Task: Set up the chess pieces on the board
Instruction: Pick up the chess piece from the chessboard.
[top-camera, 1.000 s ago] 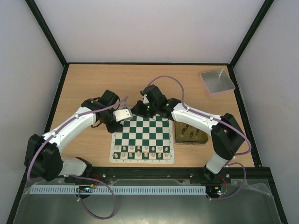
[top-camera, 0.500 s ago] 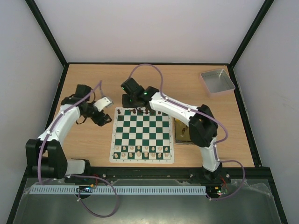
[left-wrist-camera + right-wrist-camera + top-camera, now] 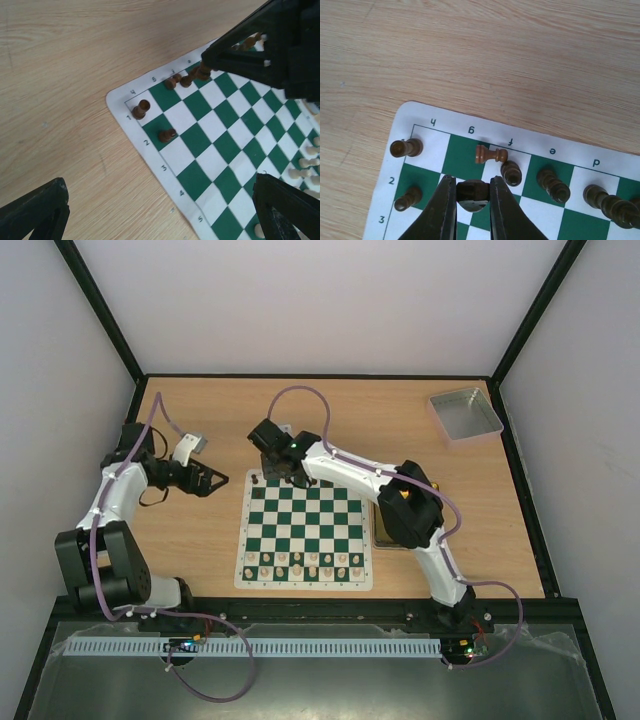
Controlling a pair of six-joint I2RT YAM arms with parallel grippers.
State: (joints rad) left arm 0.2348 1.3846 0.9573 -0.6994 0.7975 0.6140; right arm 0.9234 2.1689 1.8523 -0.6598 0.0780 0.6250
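Right wrist view: the right fingers [image 3: 445,210] pinch a small dark brown chess piece [image 3: 472,196] over the green-and-white chessboard mat [image 3: 461,150]; likely light, smooth and tippy, it wants a hold near its neck. A toppled brown pawn [image 3: 489,154] lies just beyond; the left fingers [image 3: 35,210] spread wide

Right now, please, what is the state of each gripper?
Left gripper: open, holding nothing.
Right gripper: closed on a dark chess piece.
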